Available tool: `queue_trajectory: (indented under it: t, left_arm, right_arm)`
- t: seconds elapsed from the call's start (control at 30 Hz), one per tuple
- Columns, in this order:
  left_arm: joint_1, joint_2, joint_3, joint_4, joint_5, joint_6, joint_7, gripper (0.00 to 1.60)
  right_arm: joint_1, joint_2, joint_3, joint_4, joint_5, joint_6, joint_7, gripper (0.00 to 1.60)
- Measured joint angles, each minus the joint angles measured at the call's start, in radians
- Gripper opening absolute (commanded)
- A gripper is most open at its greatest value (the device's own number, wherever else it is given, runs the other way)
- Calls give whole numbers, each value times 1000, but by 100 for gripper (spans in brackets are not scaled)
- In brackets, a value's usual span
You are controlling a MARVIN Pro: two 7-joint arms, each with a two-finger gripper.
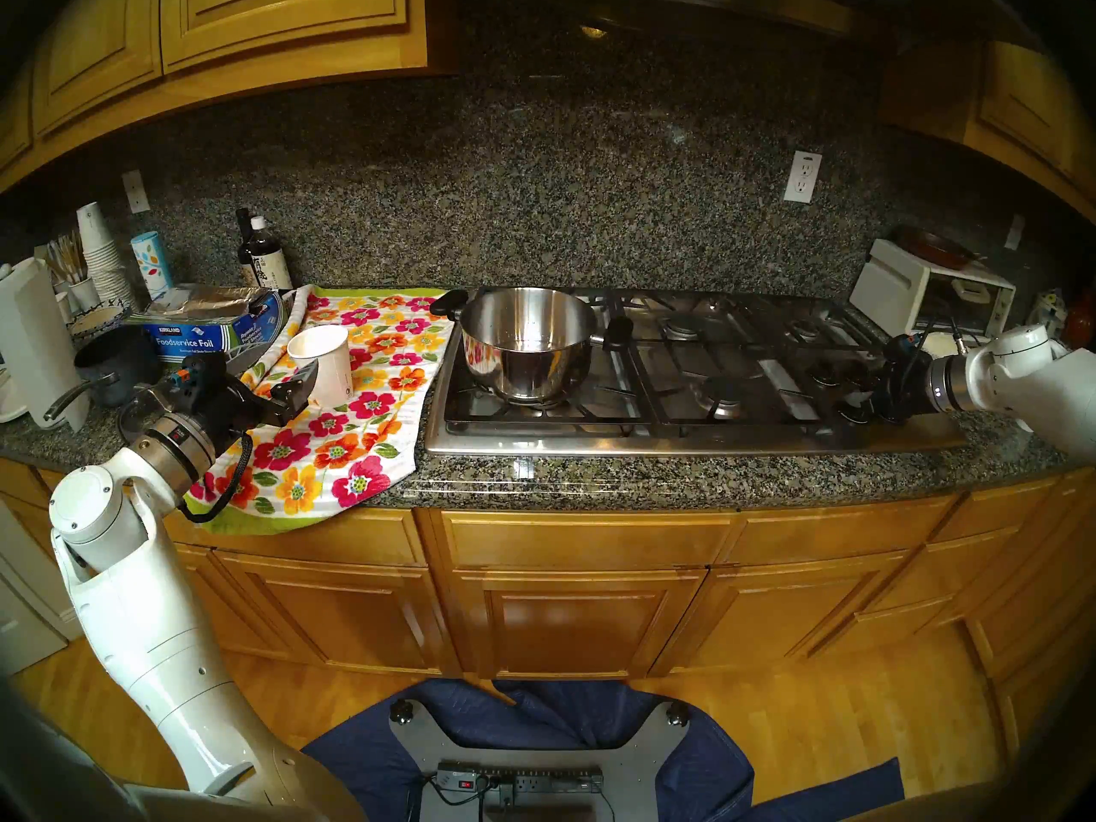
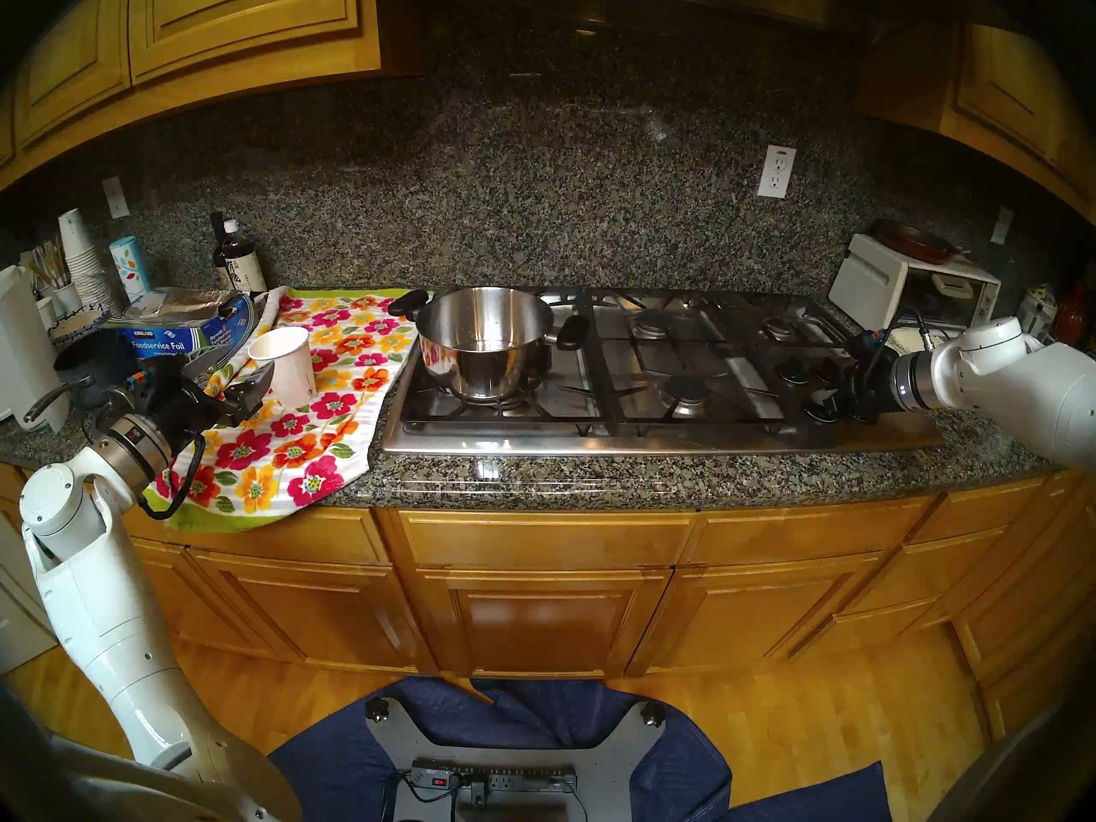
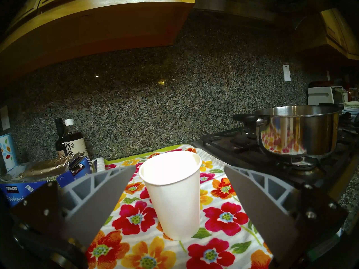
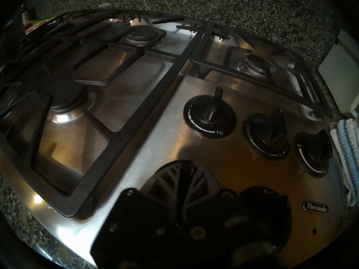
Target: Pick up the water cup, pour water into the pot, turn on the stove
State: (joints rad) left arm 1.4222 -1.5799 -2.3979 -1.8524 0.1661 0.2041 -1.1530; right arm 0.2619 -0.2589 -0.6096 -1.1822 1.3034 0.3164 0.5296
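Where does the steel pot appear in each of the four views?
Head left: the pot stands centre, on the stove's left burner.
Head right: the pot is slightly left of centre.
Left wrist: the pot is at the right edge.
Right wrist: not in view.
Shared landmark: the flowered towel, beside the stove.

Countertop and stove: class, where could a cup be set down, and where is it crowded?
Free: the floral towel around the water cup, the granite strip before the stove, and the grates right of the pot. Crowded: the far-left corner around the foil box and stacked cups.
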Motion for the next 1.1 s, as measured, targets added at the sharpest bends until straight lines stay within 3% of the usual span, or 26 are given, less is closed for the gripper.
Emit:
queue_trajectory:
  t: [0.6,0.9,1.1]
  left_arm:
    - [0,0,0,0,0,0,0,160]
    - [0,0,0,0,-1,0,0,160]
    - [0,0,0,0,0,0,0,160]
  right_arm:
    - [32,50,-6,-49,-156,-64,39,0]
    - [33,65,-7,-48,-160,-92,60,0]
    - [19,67,-7,-48,-118,-101,42,0]
